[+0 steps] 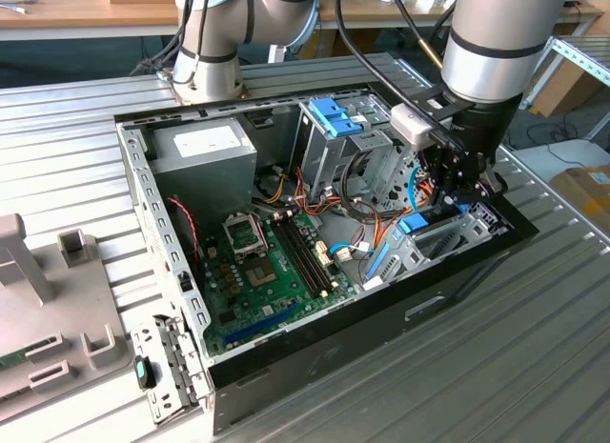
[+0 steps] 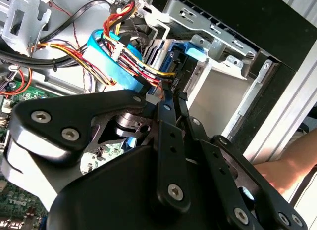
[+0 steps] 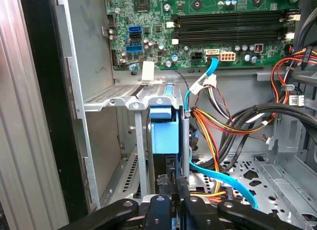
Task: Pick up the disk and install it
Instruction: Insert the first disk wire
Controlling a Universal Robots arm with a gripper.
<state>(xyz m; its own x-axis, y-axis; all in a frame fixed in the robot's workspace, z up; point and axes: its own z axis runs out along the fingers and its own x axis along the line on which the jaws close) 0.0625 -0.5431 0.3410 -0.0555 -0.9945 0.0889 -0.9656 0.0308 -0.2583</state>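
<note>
The disk (image 1: 412, 224) stands on edge in a slot of the silver bay (image 3: 116, 99) at the case's corner on the exterior view's right. Its bright blue carrier (image 3: 163, 131) shows end-on in the first wrist view, and a blue end of it (image 2: 195, 49) shows in the second wrist view. My gripper (image 1: 453, 200) reaches down into the case right over that slot. The black fingers (image 3: 163, 183) are drawn together, and the gripper (image 3: 174, 183) (image 2: 171, 94) sits shut at the disk's outer end. Whether anything thin is pinched between the tips is hidden.
The open black computer case (image 1: 457, 281) lies on a ribbed metal table. Inside are the green motherboard (image 1: 267, 262), a silver drive cage with a blue latch (image 1: 334, 114) and bundles of coloured cables (image 3: 218, 126) close beside the bay. A person's arm shows beyond the table's ribbed metal in the second wrist view.
</note>
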